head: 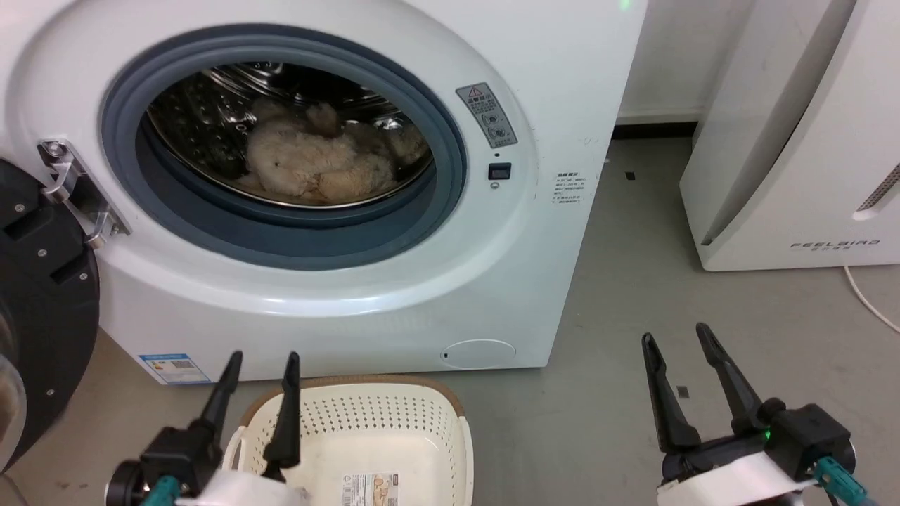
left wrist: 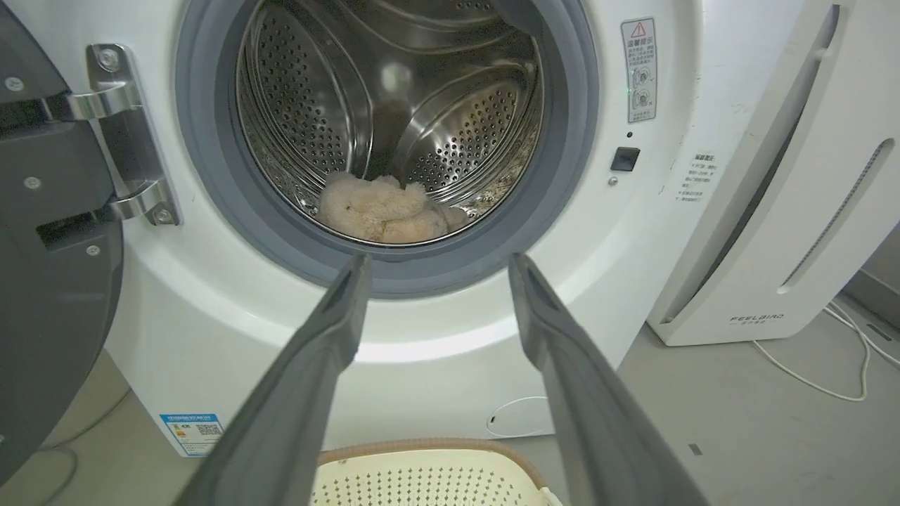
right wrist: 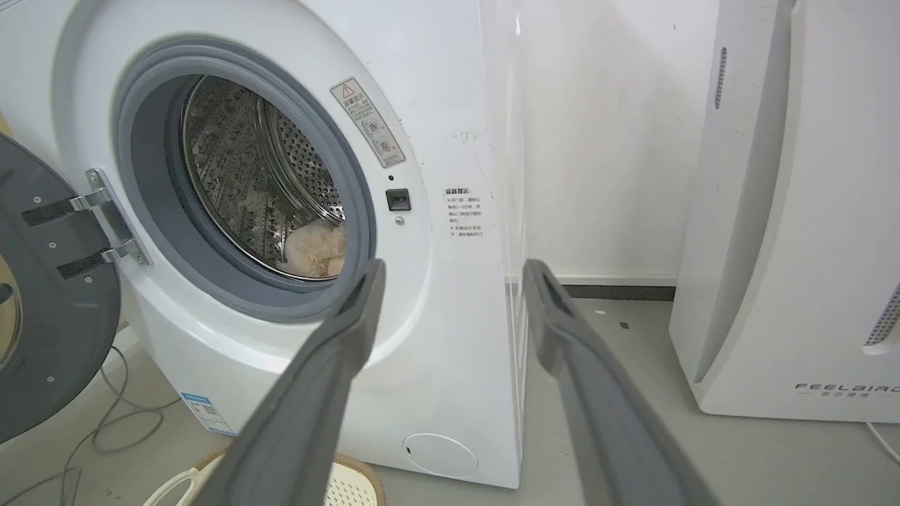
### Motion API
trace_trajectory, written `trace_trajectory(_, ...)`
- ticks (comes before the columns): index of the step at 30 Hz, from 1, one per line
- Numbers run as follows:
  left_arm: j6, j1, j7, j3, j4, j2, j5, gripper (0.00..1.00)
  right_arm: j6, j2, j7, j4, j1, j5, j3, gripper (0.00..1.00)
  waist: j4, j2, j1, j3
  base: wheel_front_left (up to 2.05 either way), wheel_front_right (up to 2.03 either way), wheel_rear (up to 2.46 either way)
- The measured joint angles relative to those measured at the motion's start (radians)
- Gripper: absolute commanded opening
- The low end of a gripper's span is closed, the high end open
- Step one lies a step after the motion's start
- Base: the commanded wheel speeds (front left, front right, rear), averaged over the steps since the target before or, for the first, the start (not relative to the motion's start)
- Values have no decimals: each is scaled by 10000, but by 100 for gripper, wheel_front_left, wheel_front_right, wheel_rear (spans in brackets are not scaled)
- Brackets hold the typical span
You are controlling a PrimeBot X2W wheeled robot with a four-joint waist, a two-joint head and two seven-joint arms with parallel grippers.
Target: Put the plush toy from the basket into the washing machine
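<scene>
Head view: plush toy [head: 309, 165] sits inside washing machine [head: 555, 77]; basket [head: 365, 414] bare; left gripper [head: 264, 356] and right gripper [head: 673, 333] both spread, holding nothing — back out wide of door [head: 42, 295].

Soft, even indoor light all round, bright enough, with no hard shadows on the floor [head: 633, 281]. There's a glare band along the lower curve of the washing machine [left wrist: 436, 348] in the left wrist view, and sharp sparkles off the steel drum [left wrist: 436, 105]. In the head view, the drum's upper part goes dark. Both wrist views bow straight edges near the frame sides. The left hand [left wrist: 437, 258] and the right hand [right wrist: 453, 266] look soft and blurred at the bottom centre of their own views.
</scene>
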Motion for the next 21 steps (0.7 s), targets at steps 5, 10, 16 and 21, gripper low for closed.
trace_trajectory(5,-12,394,0,278,-242,-380,326,100,0,0,0,13,176,94,-21,100,10,0,0,-132,0,0,0)
trace_trajectory(10,-169,503,0,449,-268,-591,640,100,0,0,0,38,236,144,-35,100,59,0,1,-180,0,0,0)
trace_trajectory(16,-343,537,0,629,-198,-756,895,100,0,0,0,81,236,144,-17,100,56,0,0,-183,0,0,0)
trace_trajectory(21,-453,538,8,717,-182,-882,957,0,0,0,4,96,234,144,-2,0,47,0,1,-179,0,0,0)
